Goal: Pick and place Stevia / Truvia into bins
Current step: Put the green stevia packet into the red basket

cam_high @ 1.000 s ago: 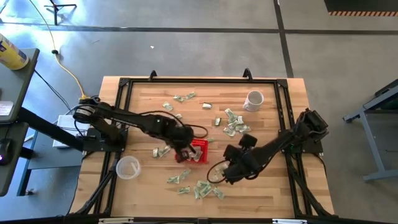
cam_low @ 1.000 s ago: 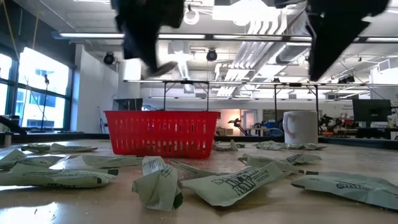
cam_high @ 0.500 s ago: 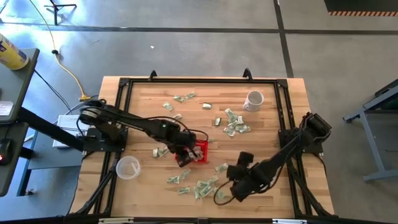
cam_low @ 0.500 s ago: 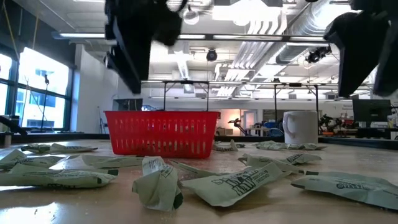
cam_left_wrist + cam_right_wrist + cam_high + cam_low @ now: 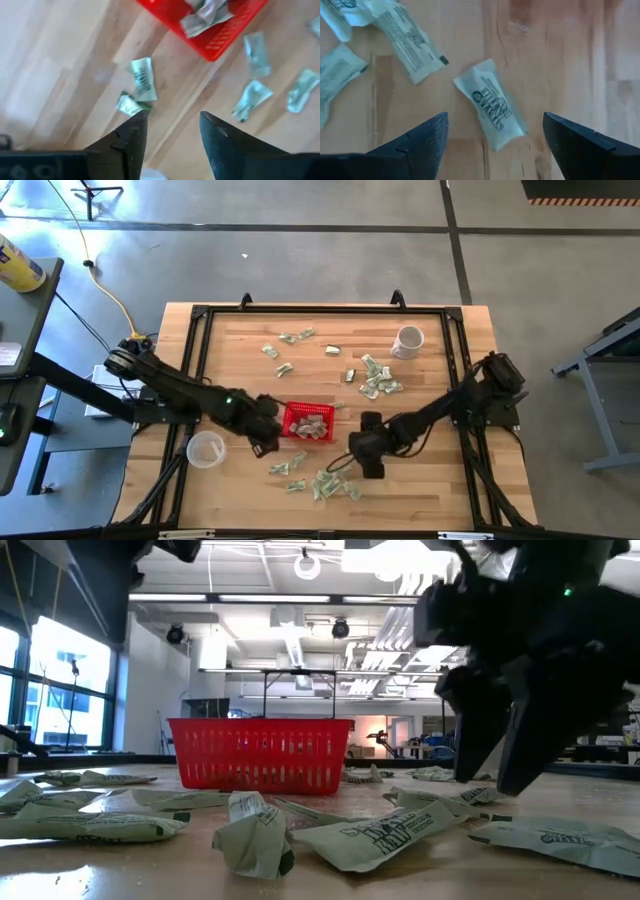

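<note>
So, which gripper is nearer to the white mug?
Right. The right gripper is down the table from the white mug, over the sachets. The left gripper is farther away, on the other side of the red basket.

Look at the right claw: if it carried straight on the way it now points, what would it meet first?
Most likely the single sachet lying flat on the wooden table. It sits centred between the open right claw fingers, empty-handed above it, though exact height is unclear.
</note>
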{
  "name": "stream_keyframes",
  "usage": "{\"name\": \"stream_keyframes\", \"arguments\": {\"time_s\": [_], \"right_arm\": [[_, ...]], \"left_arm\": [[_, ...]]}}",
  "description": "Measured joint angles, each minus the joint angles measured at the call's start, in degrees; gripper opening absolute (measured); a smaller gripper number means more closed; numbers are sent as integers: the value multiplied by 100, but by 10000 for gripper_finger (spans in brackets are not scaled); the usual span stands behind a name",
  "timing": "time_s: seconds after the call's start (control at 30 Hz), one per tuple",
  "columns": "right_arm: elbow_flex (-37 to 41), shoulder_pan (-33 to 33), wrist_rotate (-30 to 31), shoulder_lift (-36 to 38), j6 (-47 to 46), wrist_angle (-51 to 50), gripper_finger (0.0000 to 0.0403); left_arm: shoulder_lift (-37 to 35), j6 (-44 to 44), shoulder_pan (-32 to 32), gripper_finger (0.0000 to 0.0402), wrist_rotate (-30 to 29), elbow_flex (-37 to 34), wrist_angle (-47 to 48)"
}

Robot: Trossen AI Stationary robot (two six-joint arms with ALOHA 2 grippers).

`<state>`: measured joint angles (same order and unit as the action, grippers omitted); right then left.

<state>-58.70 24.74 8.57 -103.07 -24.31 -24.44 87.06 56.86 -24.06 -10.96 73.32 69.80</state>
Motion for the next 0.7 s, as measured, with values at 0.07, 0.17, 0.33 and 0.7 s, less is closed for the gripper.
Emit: {"name": "stream_keyframes", "arguments": {"time_s": [0.07,0.17,0.33,0.7], "right_arm": [[130,-80,1,-2,140,65,314],[259,-121,-7,1,196,180,310],[344,-121,-50,-16,280,351,259],[258,-228,-549,-178,-679,614,25]], "left_arm": [[-4,45,-6,204,26,-40,22],[-2,47,5,190,154,-165,94],[-2,46,2,168,441,-543,112],[-821,89,2,145,314,-1376,13]]}}
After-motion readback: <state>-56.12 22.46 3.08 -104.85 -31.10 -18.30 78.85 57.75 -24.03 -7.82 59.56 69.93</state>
